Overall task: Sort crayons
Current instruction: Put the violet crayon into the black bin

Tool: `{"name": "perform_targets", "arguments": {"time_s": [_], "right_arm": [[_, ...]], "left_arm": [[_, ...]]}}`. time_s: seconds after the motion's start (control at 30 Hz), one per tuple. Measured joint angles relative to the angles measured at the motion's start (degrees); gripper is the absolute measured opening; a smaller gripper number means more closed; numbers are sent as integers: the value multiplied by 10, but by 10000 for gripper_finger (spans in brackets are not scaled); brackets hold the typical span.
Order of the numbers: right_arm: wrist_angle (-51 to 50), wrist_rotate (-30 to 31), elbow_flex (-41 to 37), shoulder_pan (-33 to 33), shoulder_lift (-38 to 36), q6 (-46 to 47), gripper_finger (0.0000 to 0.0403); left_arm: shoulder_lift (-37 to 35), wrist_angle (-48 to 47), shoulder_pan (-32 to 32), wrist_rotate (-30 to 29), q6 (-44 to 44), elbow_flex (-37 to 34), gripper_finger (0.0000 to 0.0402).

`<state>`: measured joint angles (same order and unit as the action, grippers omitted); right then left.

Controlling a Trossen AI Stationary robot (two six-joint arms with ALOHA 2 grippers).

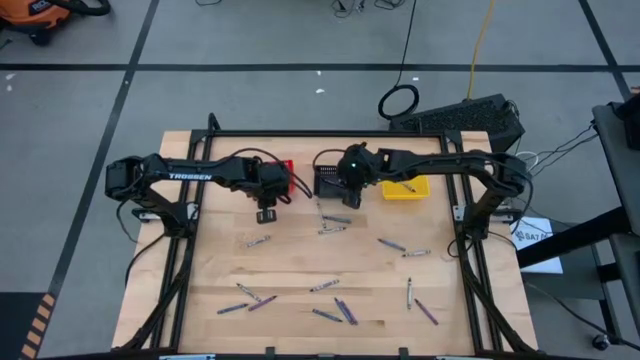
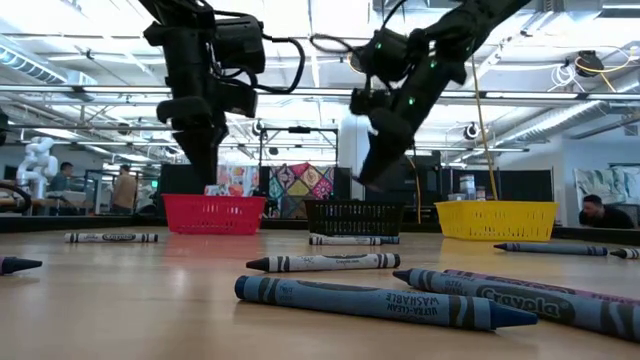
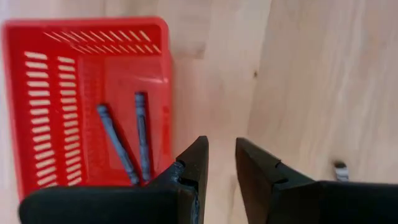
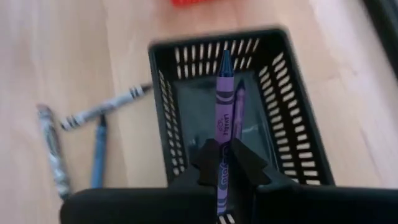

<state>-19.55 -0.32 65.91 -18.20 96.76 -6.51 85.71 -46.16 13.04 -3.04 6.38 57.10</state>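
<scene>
My right gripper (image 4: 222, 163) is over the black basket (image 4: 283, 106) and is shut on a purple crayon (image 4: 223, 99). A second purple crayon (image 4: 240, 99) lies on the basket's floor. My left gripper (image 3: 221, 149) is open and empty, beside the red basket (image 3: 37, 37), which holds two blue-grey crayons (image 3: 142, 134). In the high view my left gripper (image 1: 267, 208) is just near of the red basket (image 1: 285, 168), and my right gripper (image 1: 345, 180) is at the black basket (image 1: 325, 185). Several crayons (image 1: 335, 312) lie flat on the table. My right gripper pinches the purple crayon between its two fingers on the wrapped part toward its back end (image 4: 222, 149). The crayon lies along the fingers, its tip (image 4: 224, 59) pointing away from the wrist. It is lifted clear, above the black basket's inside.
A yellow basket (image 1: 405, 188) with a crayon in it stands right of the black one. Loose crayons lie near the black basket (image 4: 99, 112) and over the table's middle and near half (image 1: 400, 248). People show in the room behind (image 2: 590, 212).
</scene>
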Motion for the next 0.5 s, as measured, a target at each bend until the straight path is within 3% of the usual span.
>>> {"name": "perform_targets", "arguments": {"time_s": [0.27,0.5], "right_arm": [[5,0,0,-14,34,-45,0],[10,0,0,-15,35,-53,12]], "left_arm": [[0,-11,-26,47,-1,0,75],[0,-10,-32,49,-1,0,75]]}}
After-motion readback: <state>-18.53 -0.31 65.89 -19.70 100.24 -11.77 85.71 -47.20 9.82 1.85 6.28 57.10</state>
